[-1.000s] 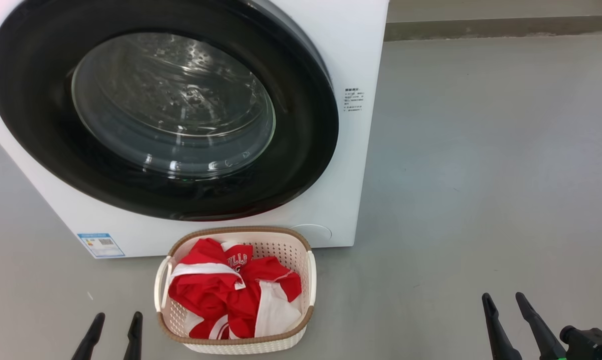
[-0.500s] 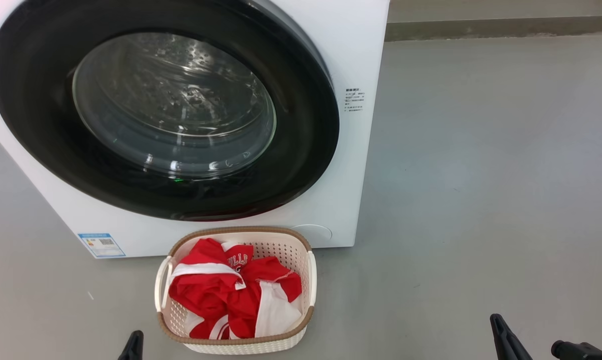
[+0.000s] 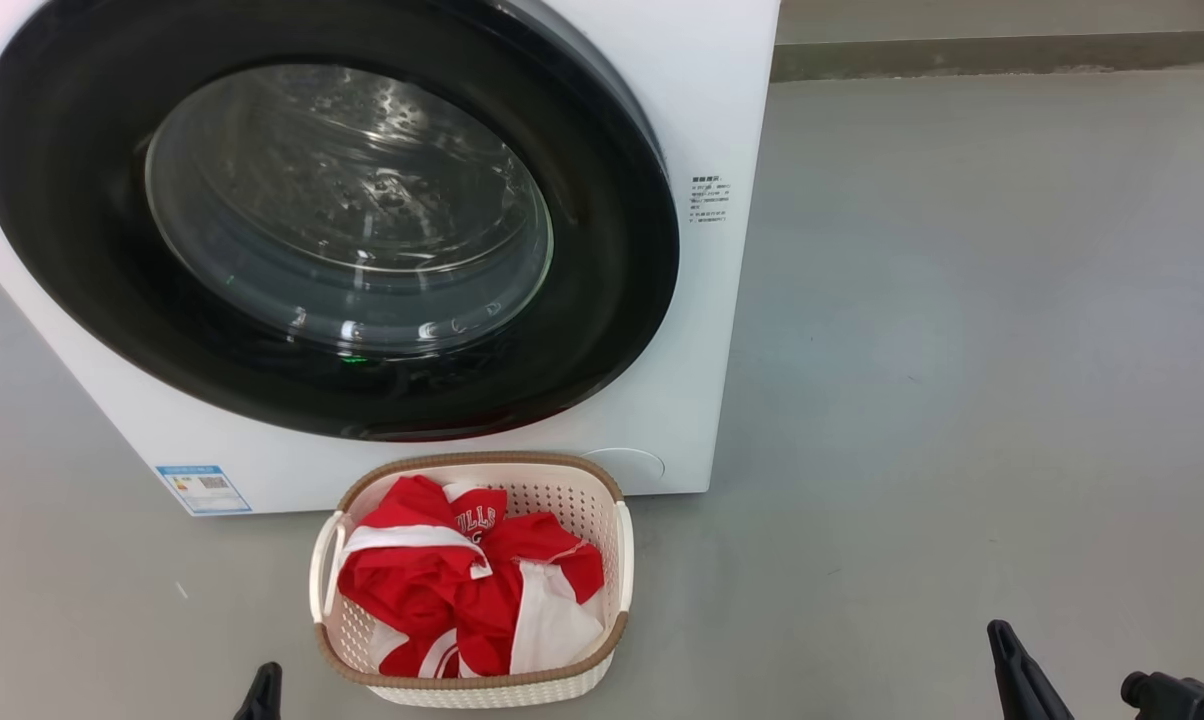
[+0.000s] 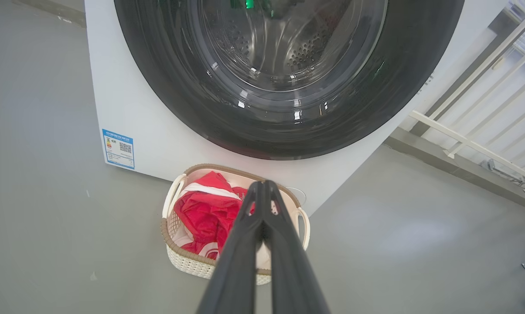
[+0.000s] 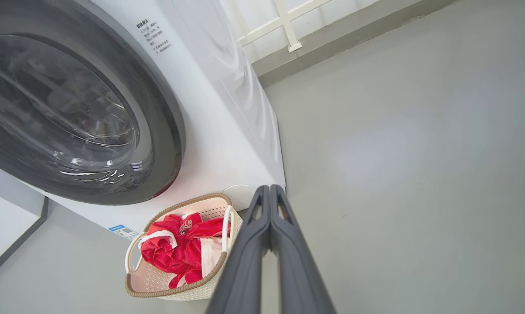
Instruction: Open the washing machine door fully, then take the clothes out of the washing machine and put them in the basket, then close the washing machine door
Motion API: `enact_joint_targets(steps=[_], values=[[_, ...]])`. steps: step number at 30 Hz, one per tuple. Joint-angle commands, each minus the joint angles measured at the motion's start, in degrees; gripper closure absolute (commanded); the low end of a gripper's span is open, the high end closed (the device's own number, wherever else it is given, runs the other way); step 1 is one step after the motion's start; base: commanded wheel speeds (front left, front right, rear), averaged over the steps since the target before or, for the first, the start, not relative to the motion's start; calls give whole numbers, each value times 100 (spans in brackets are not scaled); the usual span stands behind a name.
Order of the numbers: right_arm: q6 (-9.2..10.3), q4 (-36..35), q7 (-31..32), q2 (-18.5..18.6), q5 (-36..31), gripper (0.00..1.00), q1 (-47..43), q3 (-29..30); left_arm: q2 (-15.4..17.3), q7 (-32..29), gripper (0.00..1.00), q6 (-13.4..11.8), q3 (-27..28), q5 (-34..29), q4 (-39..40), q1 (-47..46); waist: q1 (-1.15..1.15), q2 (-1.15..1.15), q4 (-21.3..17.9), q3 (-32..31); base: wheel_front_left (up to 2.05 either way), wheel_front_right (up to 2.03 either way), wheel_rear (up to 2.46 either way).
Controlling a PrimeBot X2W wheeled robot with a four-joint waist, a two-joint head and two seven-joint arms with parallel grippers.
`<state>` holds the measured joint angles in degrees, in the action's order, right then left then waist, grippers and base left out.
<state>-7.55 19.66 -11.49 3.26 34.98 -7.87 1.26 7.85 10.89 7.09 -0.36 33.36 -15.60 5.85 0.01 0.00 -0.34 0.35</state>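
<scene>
Left claw (image 4: 262,184), right claw (image 5: 270,188): newly closed.

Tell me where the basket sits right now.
In the head view the basket stands on the floor at lower centre, close in front of the washing machine and below its door, with the red clothes inside.

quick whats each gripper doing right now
Left gripper: closed, fingers together, holding nothing.
Right gripper: closed, fingers together, holding nothing.
</scene>
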Motion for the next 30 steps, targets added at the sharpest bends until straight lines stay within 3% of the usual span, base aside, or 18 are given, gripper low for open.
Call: enact_joint_targets(steps=[1,30], values=[[1,-163,57,50,190,100,220,46,37,-39,100,7,99,186,119,-199,-1,0,1,-1,0,0,0],[3,-275,543,29,1743,100,552,178,-113,-517,100,16,266,1782,129,-481,-1,0,10,-5,0,0,0]])
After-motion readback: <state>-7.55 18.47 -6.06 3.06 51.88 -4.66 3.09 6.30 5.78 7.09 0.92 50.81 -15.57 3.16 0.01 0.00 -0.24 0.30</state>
